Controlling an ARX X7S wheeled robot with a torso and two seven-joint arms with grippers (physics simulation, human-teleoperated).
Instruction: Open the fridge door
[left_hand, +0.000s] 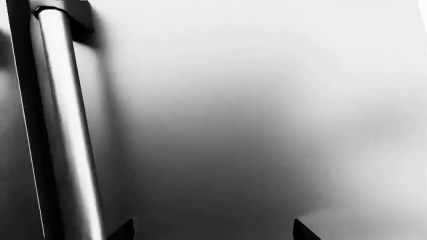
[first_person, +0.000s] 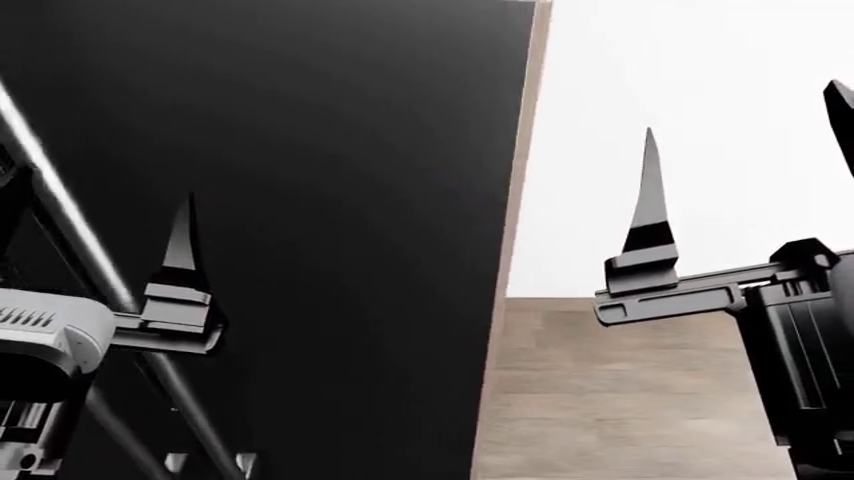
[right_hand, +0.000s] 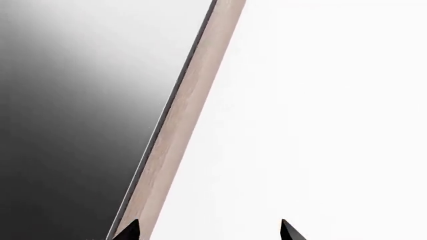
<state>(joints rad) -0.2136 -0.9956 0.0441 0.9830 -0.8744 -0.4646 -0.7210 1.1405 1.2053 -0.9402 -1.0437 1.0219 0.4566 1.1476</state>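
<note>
Left pincer (left_hand: 213, 231) is hovering wide, empty, just beside the bar handle (left_hand: 67, 125) on the fridge door (left_hand: 267, 125). Right pincer (right_hand: 208, 231) is idling wide. Next, probably: shift onto handle, close.

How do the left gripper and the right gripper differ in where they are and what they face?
The left gripper faces the fridge door, with the metal bar handle just beside one fingertip; the right gripper faces the pale wooden edge strip and the white wall. In the head view, the left gripper sits in front of the black panel, the right one off to its side. Both are open and hold nothing.
</note>
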